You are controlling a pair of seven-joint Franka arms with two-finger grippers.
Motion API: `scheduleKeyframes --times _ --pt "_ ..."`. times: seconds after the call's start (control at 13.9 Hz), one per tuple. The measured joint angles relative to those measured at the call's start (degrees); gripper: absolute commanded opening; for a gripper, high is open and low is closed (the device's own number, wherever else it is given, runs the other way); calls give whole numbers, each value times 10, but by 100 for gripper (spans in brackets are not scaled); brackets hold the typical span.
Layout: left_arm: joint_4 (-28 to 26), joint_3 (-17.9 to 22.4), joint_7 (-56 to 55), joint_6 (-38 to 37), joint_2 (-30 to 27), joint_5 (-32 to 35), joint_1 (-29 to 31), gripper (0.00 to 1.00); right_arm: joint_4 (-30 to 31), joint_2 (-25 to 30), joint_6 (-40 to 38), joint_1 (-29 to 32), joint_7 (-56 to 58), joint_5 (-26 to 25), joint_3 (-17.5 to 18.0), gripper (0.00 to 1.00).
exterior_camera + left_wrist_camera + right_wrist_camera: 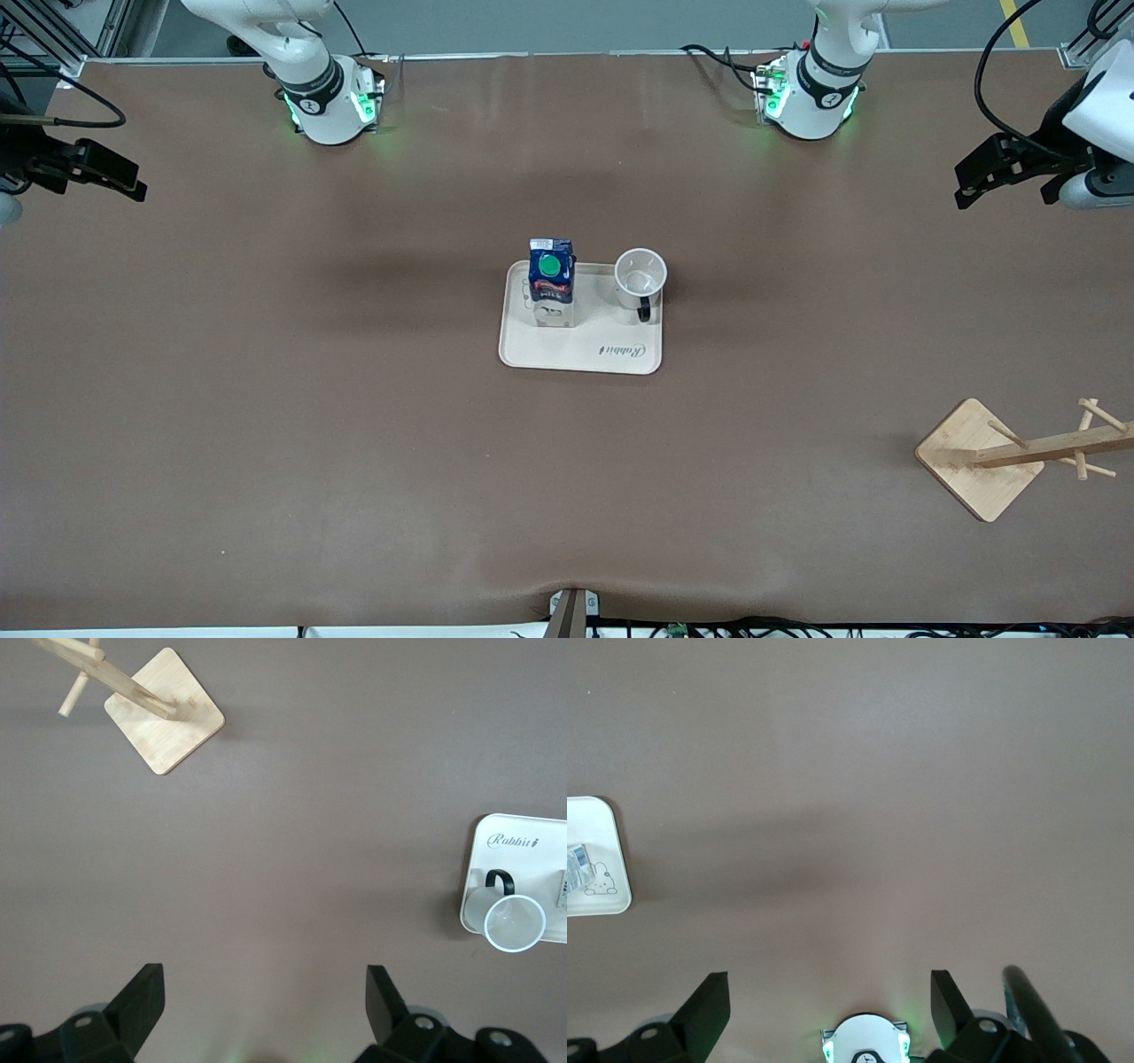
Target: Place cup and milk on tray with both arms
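Brown table point(266, 399) | one tray point(580, 359) — one milk point(551, 282), one cup point(640, 276)

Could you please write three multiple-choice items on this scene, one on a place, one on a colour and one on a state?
1. Where does the cup stand?
A. on the wooden rack
B. on the tray, at the corner toward the left arm's end
C. on the bare table

2. What colour is the cap of the milk?
A. green
B. red
C. yellow

3. How are the two tools?
A. both shut on things
B. one holds the cup
C. both open and empty

Key: 1 B, the cup sits inside the tray's rim beside the milk. 2 A, the round cap on top shows green. 3 C, the left tool and the right tool each show spread fingers with nothing between them.
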State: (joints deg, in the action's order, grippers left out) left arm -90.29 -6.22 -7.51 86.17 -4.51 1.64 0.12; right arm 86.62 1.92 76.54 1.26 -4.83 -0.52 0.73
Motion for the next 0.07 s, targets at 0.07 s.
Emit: scheduleKeyframes --times 0.07 --pt "0 0 0 -1 0 -4 0 100 0 0 0 3 3 0 0 100"
